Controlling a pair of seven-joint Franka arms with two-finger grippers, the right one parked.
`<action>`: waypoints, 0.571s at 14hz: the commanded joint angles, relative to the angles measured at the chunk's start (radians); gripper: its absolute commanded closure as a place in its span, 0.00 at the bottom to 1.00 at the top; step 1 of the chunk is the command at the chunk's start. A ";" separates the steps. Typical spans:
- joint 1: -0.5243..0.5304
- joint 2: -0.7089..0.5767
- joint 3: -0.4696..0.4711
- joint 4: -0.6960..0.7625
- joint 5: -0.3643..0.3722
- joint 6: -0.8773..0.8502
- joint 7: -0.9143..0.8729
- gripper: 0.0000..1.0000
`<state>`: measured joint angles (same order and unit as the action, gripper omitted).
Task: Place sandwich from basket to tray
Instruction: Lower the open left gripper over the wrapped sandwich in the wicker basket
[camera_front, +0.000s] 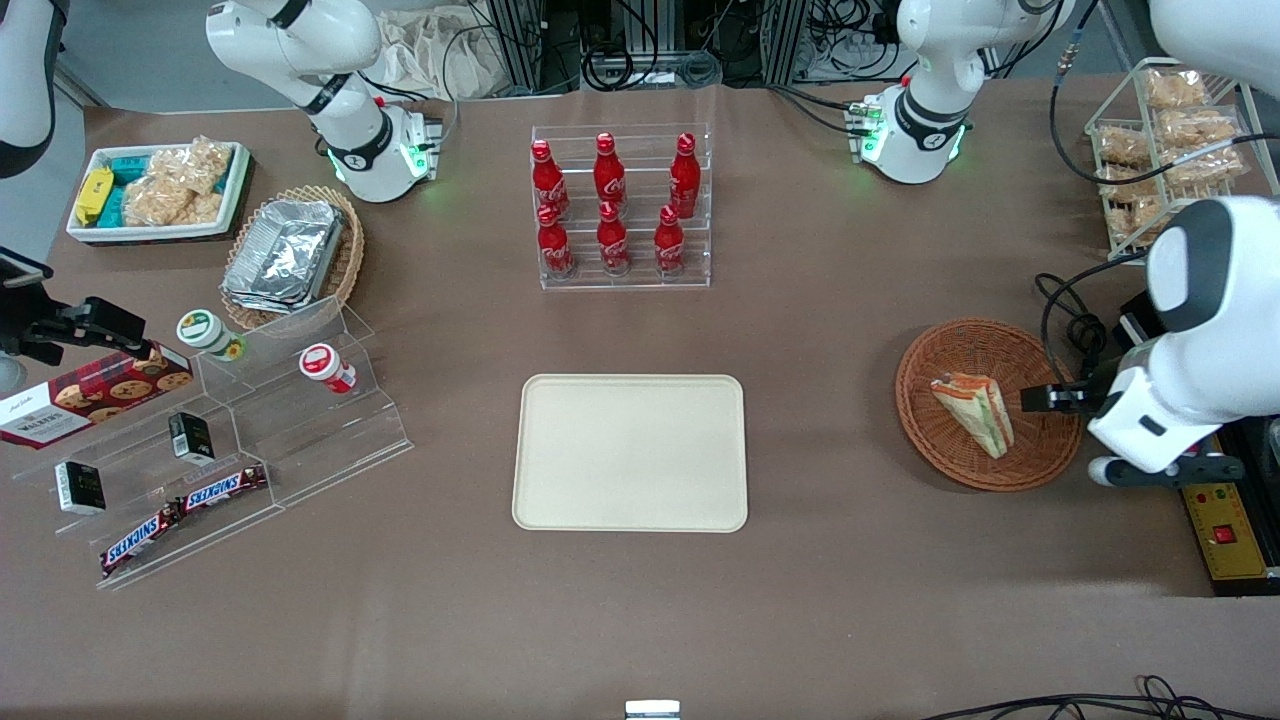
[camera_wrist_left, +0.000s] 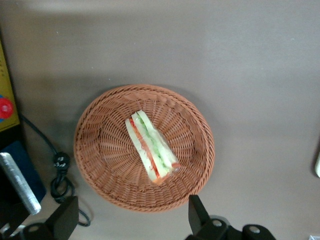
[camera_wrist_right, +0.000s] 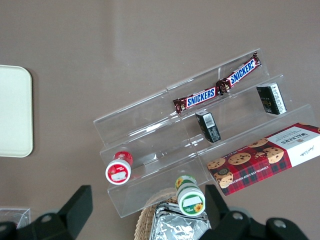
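The sandwich (camera_front: 975, 410) is a wrapped wedge with green and red layers, lying in the middle of the reddish-brown wicker basket (camera_front: 940, 350) toward the working arm's end of the table. My left gripper (camera_front: 1040, 398) hovers above the basket's rim, open and holding nothing. In the left wrist view its black fingers (camera_wrist_left: 197, 212) stand wide apart just outside the basket (camera_wrist_left: 100, 150), and the sandwich (camera_wrist_left: 150, 145) lies apart from them. The cream tray (camera_front: 630, 452) sits flat and bare at the table's middle, beside the basket.
A clear rack of red cola bottles (camera_front: 620, 205) stands farther from the camera than the tray. A yellow control box (camera_front: 1225, 530) and black cables (camera_front: 1075, 320) lie by the basket. A stepped acrylic shelf (camera_front: 230, 440) with snacks stands toward the parked arm's end.
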<state>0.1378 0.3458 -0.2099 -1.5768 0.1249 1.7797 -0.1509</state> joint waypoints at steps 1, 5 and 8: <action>0.011 -0.024 -0.002 -0.145 -0.008 0.130 -0.123 0.02; 0.013 -0.008 0.009 -0.327 0.005 0.347 -0.297 0.02; 0.013 0.025 0.033 -0.393 0.009 0.440 -0.348 0.02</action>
<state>0.1394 0.3738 -0.1775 -1.9237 0.1256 2.1730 -0.4612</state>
